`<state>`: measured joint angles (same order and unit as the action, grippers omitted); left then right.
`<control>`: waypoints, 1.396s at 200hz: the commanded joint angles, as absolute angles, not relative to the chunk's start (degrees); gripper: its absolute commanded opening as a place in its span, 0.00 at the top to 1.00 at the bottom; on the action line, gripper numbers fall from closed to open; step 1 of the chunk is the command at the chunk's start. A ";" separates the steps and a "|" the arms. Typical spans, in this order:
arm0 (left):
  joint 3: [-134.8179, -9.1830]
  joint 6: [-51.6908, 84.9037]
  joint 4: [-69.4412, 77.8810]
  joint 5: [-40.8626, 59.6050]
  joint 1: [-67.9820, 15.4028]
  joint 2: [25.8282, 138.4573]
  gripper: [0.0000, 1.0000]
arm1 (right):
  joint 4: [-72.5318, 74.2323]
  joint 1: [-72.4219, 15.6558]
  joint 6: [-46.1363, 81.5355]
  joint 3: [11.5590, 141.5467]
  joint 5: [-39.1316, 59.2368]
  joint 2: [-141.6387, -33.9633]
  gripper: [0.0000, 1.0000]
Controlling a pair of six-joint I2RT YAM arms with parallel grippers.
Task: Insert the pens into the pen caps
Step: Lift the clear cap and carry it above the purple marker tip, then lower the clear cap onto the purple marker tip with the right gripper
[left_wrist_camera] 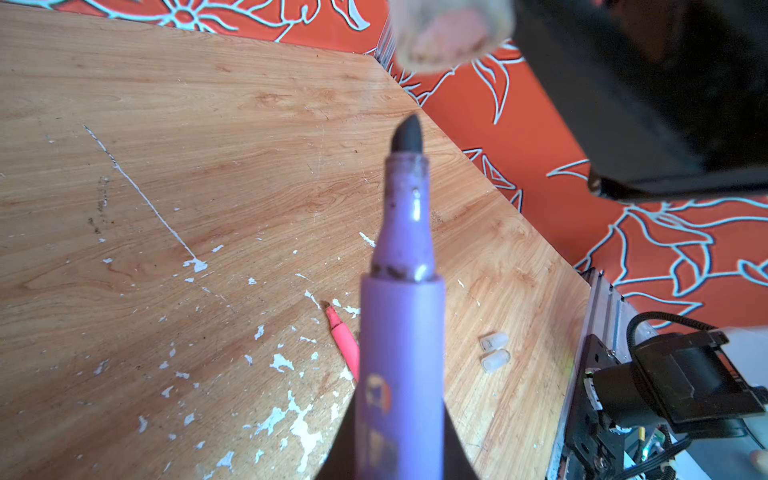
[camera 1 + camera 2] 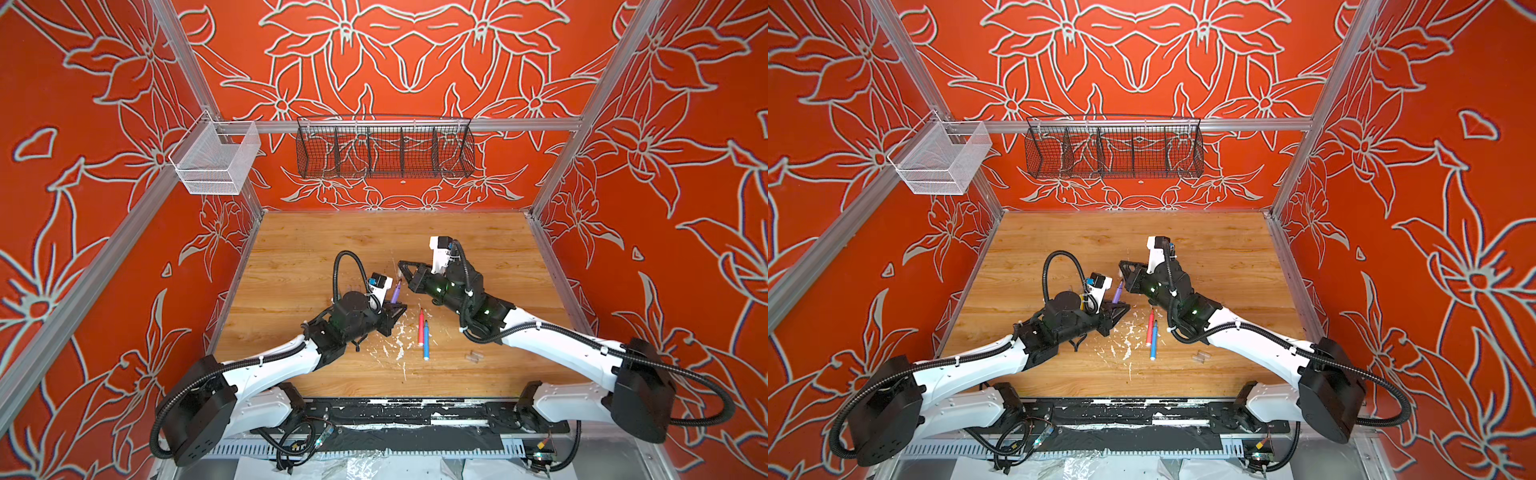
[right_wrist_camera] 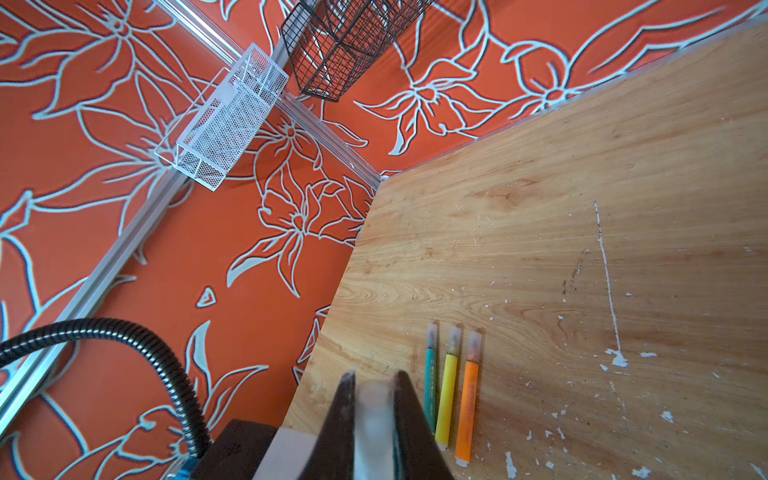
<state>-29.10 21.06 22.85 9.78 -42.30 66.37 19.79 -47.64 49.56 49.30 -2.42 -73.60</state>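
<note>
Left fingers (image 1: pixel 455 453) clench the purple pen (image 1: pixel 401 332) above the desk (image 2: pixel 316 249); right fingers (image 3: pixel 409 415) clench a cap (image 3: pixel 374 424) near its tip. If misaligned, the tip may hit the rim and twist the cap loose.

Bright, even light, with only soft shadows on the counter (image 2: pixel 311 241). Both top views bend at the edges. Wrist views blur up close: the purple pen (image 1: pixel 401 332) and the cap (image 3: pixel 374 415) are soft.
</note>
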 commanded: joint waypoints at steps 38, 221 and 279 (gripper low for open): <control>-29.05 21.63 25.21 9.83 -41.90 65.25 1.00 | 20.73 -47.90 49.71 48.56 -3.80 -75.47 1.00; -29.63 23.55 23.30 7.35 -40.46 65.54 1.00 | 23.73 -48.97 52.46 47.67 -1.15 -76.93 1.00; -28.68 25.14 23.89 7.97 -39.23 63.83 1.00 | 24.07 -49.86 53.29 47.90 -0.79 -78.37 1.00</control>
